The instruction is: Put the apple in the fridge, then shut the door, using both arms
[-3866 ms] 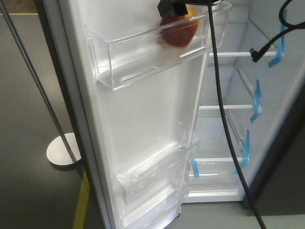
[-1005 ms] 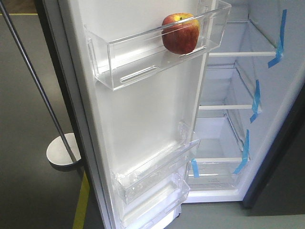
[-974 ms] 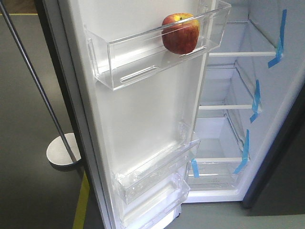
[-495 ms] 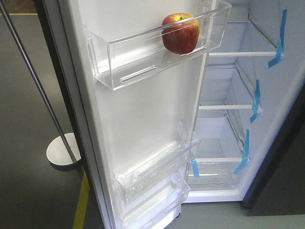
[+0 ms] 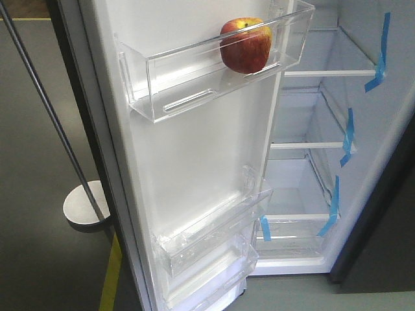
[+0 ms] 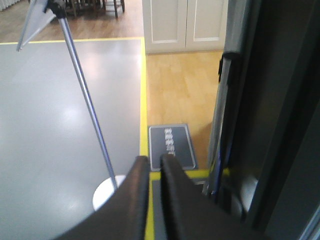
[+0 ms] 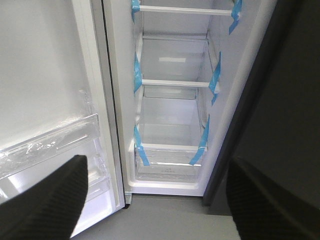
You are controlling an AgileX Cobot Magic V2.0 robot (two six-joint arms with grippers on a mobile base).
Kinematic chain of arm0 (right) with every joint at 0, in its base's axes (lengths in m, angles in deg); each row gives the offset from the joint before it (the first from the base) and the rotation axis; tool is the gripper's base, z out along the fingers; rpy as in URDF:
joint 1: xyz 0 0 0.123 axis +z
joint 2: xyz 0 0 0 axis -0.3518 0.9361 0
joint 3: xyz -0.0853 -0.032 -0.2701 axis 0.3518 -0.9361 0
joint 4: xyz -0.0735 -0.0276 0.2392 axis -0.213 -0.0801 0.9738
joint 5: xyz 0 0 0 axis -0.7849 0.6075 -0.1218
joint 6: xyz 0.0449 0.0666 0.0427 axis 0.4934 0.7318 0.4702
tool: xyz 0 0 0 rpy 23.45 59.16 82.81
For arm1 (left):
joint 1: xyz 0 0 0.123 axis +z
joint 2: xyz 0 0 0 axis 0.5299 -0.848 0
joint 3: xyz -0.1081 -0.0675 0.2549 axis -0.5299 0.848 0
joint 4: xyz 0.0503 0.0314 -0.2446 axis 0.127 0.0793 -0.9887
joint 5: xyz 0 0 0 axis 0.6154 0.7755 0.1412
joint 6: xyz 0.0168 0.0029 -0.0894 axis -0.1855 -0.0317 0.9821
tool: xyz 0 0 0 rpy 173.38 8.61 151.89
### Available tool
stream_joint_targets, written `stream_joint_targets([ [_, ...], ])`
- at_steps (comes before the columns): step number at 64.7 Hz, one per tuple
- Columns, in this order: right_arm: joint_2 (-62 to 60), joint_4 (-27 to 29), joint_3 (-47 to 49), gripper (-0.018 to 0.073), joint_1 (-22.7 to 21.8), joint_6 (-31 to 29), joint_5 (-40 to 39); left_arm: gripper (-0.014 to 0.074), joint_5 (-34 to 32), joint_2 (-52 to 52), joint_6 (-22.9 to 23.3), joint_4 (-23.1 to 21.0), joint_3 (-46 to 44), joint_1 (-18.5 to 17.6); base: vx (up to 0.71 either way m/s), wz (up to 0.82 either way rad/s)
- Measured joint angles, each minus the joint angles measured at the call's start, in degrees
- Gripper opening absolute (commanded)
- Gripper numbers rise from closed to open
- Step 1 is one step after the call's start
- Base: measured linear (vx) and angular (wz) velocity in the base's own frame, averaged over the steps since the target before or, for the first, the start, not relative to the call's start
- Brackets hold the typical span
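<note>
Left wrist view: L gripper [image 6: 154, 160] at bottom centre of frame. Its two dark fingers [image 6: 137, 180] are almost together w/ only a thin slit btwn them, nothing held. Beyond it is grey floor w/ a yellow line [image 6: 143, 90] running up the middle and a dark mat [image 6: 172, 146] just above the fingertips. A thin metal pole [image 6: 85, 95] slants from upper left down to its round white base [image 6: 104, 196] at lower left.

Right wrist view: R gripper [image 7: 159, 165] spread wide, one finger in the lower left corner, the other in the lower right, nothing held. Behind that gap the fridge [image 7: 172, 125] interior fills centre frame: white shelves w/ blue tape [image 7: 137, 75] strips on both side walls. The door [image 7: 45, 65] lining takes the left side, clear bins at lower left.

Front view: the apple [image 5: 246, 45] sits in the uppermost visible door bin [image 5: 188, 84], upper centre of frame, toward the bin's right end, stem up. Door stands wide open; fridge shelves at right of frame.
</note>
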Motion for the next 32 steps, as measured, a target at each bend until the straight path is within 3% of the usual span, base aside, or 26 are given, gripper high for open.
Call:
stream_joint_targets([
  [13,0.00,0.00,0.00,0.0545,0.00,0.00,0.00,0.0732,1.29,-1.44,-2.17,0.00,0.00,0.00,0.00,0.00],
  [24,0.00,0.00,0.00,0.0545,0.00,0.04,0.00,0.0711,2.10,-2.50,-1.40,-0.06,0.00,0.00,0.00,0.00],
  [32,0.00,0.00,0.00,0.0545,0.00,0.04,0.00,0.0669,0.38,-3.33,3.56,-0.09,0.00,0.00,0.00,0.00],
])
